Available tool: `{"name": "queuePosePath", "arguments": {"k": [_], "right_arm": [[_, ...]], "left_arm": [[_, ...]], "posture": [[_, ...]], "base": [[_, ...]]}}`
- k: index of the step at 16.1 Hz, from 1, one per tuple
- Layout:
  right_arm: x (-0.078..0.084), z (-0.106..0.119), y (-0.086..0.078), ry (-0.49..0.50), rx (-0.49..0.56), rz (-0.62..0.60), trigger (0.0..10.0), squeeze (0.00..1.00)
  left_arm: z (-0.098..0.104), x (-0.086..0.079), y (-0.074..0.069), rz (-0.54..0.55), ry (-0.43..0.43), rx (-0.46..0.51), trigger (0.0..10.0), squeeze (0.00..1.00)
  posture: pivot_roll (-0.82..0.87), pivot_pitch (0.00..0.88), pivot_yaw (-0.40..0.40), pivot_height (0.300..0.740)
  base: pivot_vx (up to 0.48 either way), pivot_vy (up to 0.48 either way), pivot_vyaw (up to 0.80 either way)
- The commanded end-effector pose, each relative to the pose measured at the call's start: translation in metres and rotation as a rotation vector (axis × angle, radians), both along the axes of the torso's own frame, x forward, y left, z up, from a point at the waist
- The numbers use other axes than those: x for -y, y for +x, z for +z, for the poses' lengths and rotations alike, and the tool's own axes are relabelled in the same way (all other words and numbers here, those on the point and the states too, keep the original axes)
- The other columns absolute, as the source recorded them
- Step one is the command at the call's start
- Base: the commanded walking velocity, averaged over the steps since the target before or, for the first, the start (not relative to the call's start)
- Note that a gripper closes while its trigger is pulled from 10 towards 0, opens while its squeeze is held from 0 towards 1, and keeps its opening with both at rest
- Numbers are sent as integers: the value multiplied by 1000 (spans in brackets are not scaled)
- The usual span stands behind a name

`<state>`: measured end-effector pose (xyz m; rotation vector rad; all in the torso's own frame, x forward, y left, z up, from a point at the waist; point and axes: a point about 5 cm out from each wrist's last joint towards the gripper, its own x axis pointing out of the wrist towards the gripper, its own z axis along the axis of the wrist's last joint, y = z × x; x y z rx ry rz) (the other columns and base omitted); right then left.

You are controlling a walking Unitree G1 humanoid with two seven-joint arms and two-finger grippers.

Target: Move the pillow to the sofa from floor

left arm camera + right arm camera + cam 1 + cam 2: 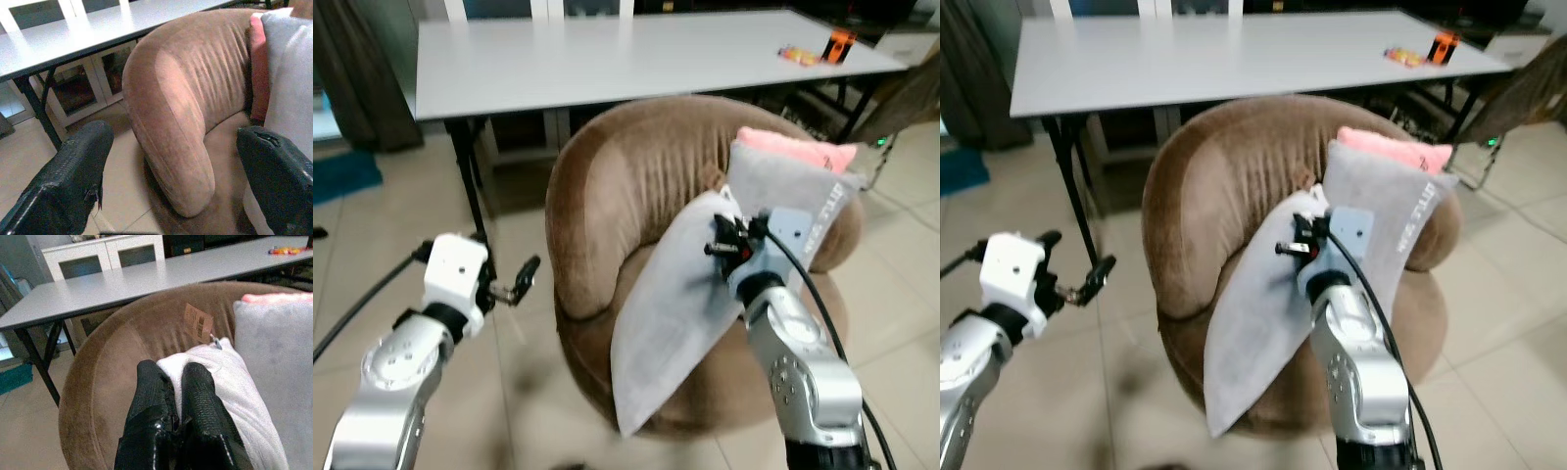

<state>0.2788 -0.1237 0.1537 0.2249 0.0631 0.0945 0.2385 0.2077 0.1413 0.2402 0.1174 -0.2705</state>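
Pinching the grey pillow (pixel 675 313) by its top corner — right hand (pixel 176 382) clamped; soft, light, droops over brown sofa (pixel 626 186); left hand (pixel 171 171) apart.

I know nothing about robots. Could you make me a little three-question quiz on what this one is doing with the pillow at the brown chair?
1. True or false: the right tool is shut on a corner of the white pillow.
2. Which tool is open, holding nothing: A) left B) right?
3. Fill in: the white pillow leans over the front edge of the brown ___.

Key
1. True; its two fingers pinch the pillow's top corner.
2. A; the left tool hangs open beside the chair.
3. Chair; a grey pillow and a pink one rest on it.
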Motion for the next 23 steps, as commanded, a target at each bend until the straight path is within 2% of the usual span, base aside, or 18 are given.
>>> {"name": "queuePosePath", "arguments": {"k": [1,4,16,18,23], "right_arm": [[4,7,0,-9,37,-10,10000,0],[4,7,2,-9,28,-9,10000,0],[4,6,7,-47,33,24,10000,0],[3,6,8,-88,41,39,10000,0],[5,6,9,-86,38,15,10000,0]], "left_arm": [[1,2,0,0,-11,0,10000,0],[1,4,1,1,-14,2,10000,0],[4,4,1,-16,2,7,10000,0],[4,4,1,-21,3,6,10000,0],[5,4,2,-29,5,6,10000,0]], "posture": [[14,0,-19,740],[14,0,-20,740],[20,0,-18,740],[22,0,-17,740],[23,0,-14,740]], "base": [[270,0,0],[286,0,-773],[284,0,0],[289,0,0],[311,0,0]]}}
